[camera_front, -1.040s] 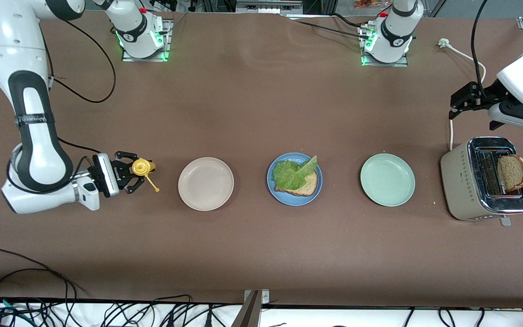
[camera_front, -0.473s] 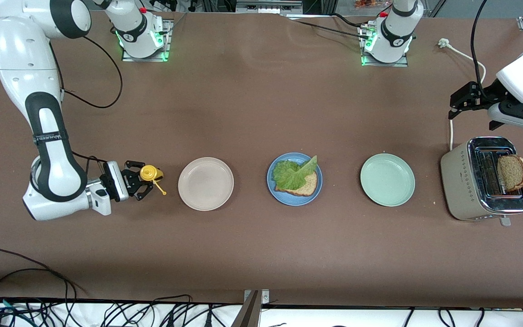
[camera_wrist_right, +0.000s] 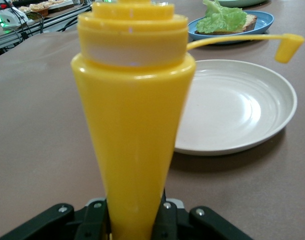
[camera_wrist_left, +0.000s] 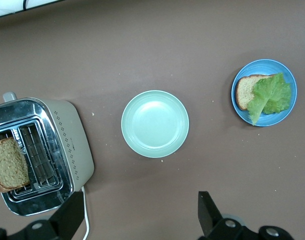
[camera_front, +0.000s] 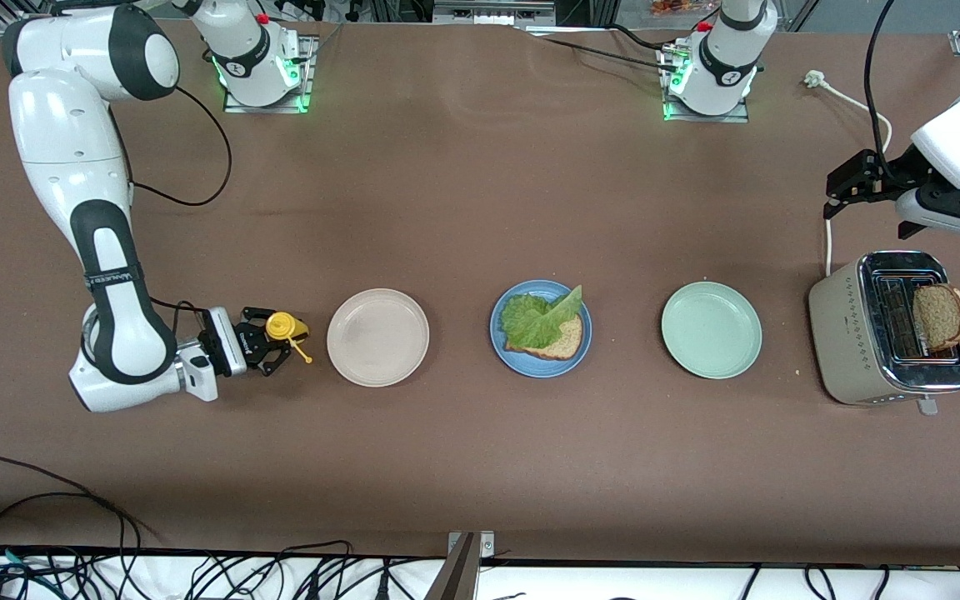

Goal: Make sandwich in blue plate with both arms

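Since a second ago, the right gripper (camera_front: 273, 348), clamped on an upright yellow plastic squeeze bottle (camera_front: 283, 327), has drifted toward the round beige plate (camera_front: 377, 337) at its 3 o'clock. Farther along sits the round sky-blue plate (camera_front: 540, 328) with brown bread and ruffled lettuce (camera_front: 540, 319); the left gripper (camera_front: 842, 188) waits wide open and empty above the toaster (camera_front: 888, 328). Risk: the dangling cap could snag the beige rim.

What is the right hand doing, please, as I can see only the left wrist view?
Observer: The right hand is shut on a yellow squeeze bottle, held upright over the table.
Operator: Thanks. My left hand waits open near the toaster. Where is that bottle relative to the blue plate?
Observer: A beige plate lies between the bottle and the blue plate, toward the right arm's end.
Operator: Is the bottle's cap on?
Observer: No, the cap hangs off on its strap, out to the side of the bottle.
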Controlling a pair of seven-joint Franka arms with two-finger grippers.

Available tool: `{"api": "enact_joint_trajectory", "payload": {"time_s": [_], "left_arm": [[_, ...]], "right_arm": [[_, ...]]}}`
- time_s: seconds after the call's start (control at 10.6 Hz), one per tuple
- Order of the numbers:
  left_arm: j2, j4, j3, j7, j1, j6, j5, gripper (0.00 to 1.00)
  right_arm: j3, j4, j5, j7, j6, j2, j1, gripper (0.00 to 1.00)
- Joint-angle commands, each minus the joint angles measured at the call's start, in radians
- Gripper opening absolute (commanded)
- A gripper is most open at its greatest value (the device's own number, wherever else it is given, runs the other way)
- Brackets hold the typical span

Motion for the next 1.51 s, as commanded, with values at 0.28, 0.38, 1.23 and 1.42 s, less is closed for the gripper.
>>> {"api": "enact_joint_trajectory", "payload": {"time_s": [0.28, 0.38, 1.23, 1.42], "left_arm": [[0.008, 0.025, 0.000, 0.012, 0.002, -0.020, -0.005, 1.00], [0.008, 0.025, 0.000, 0.012, 0.002, -0.020, -0.005, 1.00], [0.008, 0.025, 0.000, 0.012, 0.003, -0.020, -0.005, 1.00], [0.009, 0.025, 0.000, 0.014, 0.003, -0.020, -0.005, 1.00]], "right_arm": [[0.027, 0.048, 0.018, -0.007, -0.015, 0.017, -0.037, 1.00], [0.024, 0.048, 0.014, -0.012, -0.015, 0.017, -0.037, 1.00], [-0.101, -0.006, -0.176, -0.009, 0.002, -0.144, -0.030, 1.00], [-0.105, -0.061, -0.225, 0.074, 0.044, -0.231, -0.021, 1.00]]}}
